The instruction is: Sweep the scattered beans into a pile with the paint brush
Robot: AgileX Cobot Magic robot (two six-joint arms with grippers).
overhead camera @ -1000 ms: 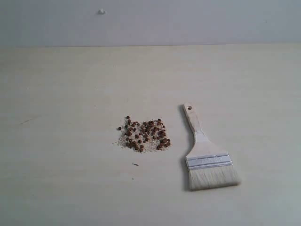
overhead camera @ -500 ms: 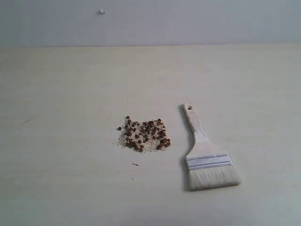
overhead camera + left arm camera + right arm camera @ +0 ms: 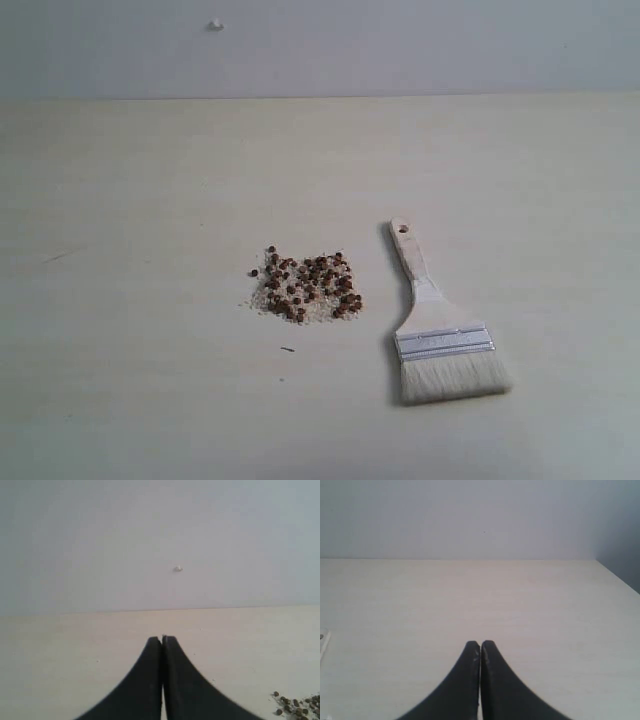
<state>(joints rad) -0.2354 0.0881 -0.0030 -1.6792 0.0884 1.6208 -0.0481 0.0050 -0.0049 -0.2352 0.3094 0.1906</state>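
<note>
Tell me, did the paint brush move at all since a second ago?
No. The paint brush lies where it was, right of the pile, its handle no nearer the white speck on the wall.

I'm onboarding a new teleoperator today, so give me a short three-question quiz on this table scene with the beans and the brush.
1. True or false: the paint brush lies flat on the table, with no gripper on it.
2. In the exterior view, the beans sit: A) left of the brush, B) right of it, C) on its bristles.
3. Fill in: the left gripper and right gripper are both ____.
Key: 1 true; 2 A; 3 shut.
</note>
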